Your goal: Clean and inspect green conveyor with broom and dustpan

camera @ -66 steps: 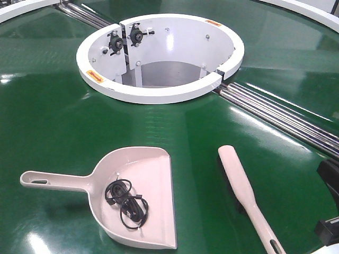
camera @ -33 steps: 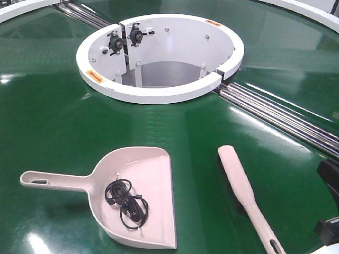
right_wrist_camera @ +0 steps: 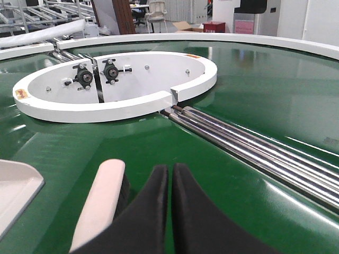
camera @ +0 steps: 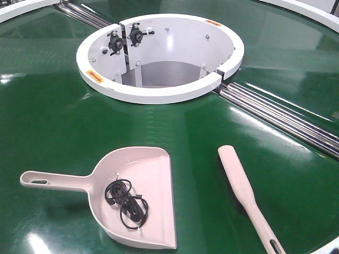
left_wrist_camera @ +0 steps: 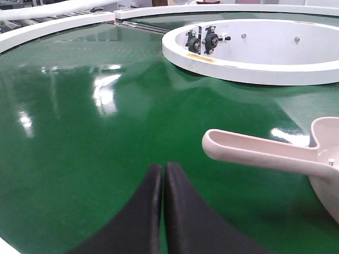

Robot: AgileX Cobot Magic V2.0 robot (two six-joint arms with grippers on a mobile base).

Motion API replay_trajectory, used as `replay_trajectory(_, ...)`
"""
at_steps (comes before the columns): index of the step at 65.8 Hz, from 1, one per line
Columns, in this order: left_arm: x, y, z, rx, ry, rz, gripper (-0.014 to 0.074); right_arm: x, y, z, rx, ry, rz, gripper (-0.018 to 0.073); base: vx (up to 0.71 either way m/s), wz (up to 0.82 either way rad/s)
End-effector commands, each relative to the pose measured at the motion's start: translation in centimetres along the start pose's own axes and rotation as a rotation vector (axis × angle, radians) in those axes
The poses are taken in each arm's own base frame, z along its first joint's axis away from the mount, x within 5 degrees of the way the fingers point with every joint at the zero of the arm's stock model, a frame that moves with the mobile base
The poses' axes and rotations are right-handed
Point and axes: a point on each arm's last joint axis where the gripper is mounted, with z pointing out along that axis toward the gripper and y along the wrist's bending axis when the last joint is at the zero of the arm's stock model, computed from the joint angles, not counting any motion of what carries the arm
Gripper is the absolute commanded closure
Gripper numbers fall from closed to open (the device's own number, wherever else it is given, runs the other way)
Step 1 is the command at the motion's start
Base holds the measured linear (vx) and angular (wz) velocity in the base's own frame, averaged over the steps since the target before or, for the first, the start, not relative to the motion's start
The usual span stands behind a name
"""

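With both my left gripper (left_wrist_camera: 163, 174) and right gripper (right_wrist_camera: 170, 177) closed empty, dustpan (camera: 139, 198) and broom (camera: 241, 193) lie on the green conveyor (camera: 58, 127), so next I'd part fingers and grasp handles.

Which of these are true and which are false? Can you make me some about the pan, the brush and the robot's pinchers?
1. A black cable lies coiled inside the dustpan. True.
2. The broom lies inside the dustpan. False: it lies on the green conveyor, to the right of the dustpan and apart from it.
3. The left gripper is shut and holds nothing. True.
4. The right gripper grips the broom's handle. False: it is shut on nothing, with the broom's rounded end beside it.
5. The dustpan's handle points toward the white ring. False: it points left, across the belt.
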Motion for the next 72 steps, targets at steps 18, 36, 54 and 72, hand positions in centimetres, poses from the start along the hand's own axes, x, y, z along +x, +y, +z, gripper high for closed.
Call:
replay_trajectory(18,0.1,0.0,0.1,-0.005,-0.057,-0.013,0.062,2.3,-0.1,-0.8,0.013,-0.125,-0.005,0.0564,0.0,0.0)
replay_trajectory(36,0.1,0.0,0.1,-0.005,-0.057,-0.013,0.0619,2.3,-0.2,-0.8,0.034,-0.128,-0.004,0.0564,0.0,0.0)
replay_trajectory(54,0.1,0.0,0.1,-0.005,-0.057,-0.013,0.0619,2.3,-0.6,-0.9,0.089,-0.129,0.016,0.0564,0.0,0.0)
replay_trajectory(72,0.1,0.0,0.1,-0.005,-0.057,-0.013,0.0619,2.3,-0.5,-0.9,0.089,-0.128,0.016,0.0564,0.0,0.0)
